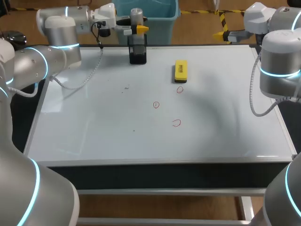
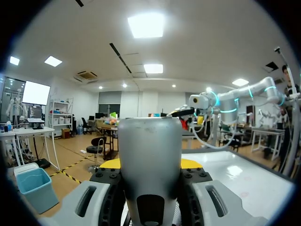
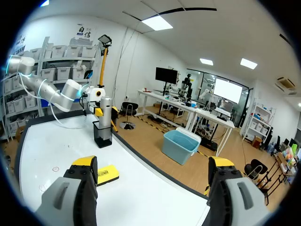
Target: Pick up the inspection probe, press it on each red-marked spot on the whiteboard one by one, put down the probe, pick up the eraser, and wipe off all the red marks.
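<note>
The holder (image 1: 137,52) stands at the far edge of the whiteboard (image 1: 94,132), left of the middle. The probe (image 1: 136,16) sticks up out of it, between the fingers of the left gripper (image 1: 141,29). The eraser (image 1: 180,70) lies right of the holder and a little nearer, and three marks (image 1: 179,89) sit just near of it, while the right gripper (image 3: 153,165) hangs by the far right corner.

I count three red marks (image 1: 156,105) on one whiteboard (image 1: 94,127), plus one yellow eraser (image 1: 180,71), one inspection probe (image 1: 136,16) and one black holder (image 1: 137,52).
</note>
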